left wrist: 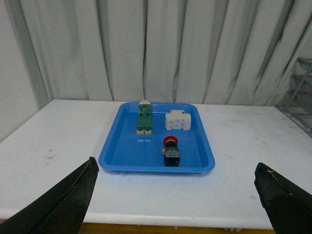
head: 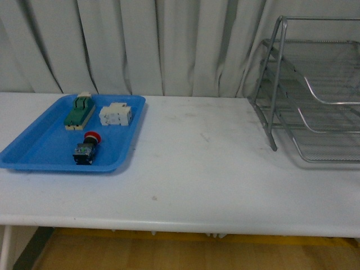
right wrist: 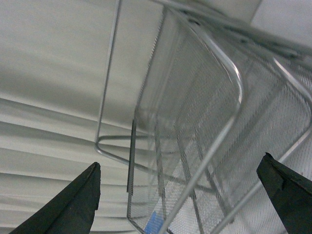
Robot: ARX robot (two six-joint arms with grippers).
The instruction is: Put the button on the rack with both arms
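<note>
The button (head: 86,149) has a round red cap and a dark blocky body, and lies in the near part of the blue tray (head: 34,149). The left wrist view shows the button (left wrist: 170,151) well ahead of my left gripper (left wrist: 178,197), which is open with nothing between its fingers. The silver wire-mesh rack (head: 315,90) stands at the table's right end. My right gripper (right wrist: 185,202) is open and empty, close to the rack (right wrist: 195,122), whose mesh fills its view. Neither arm shows in the front view.
A green-and-cream block (head: 79,111) and a white block (head: 116,115) lie at the far end of the tray. White curtains (head: 140,45) hang behind the white table (head: 197,169). The table's front edge runs across the near side.
</note>
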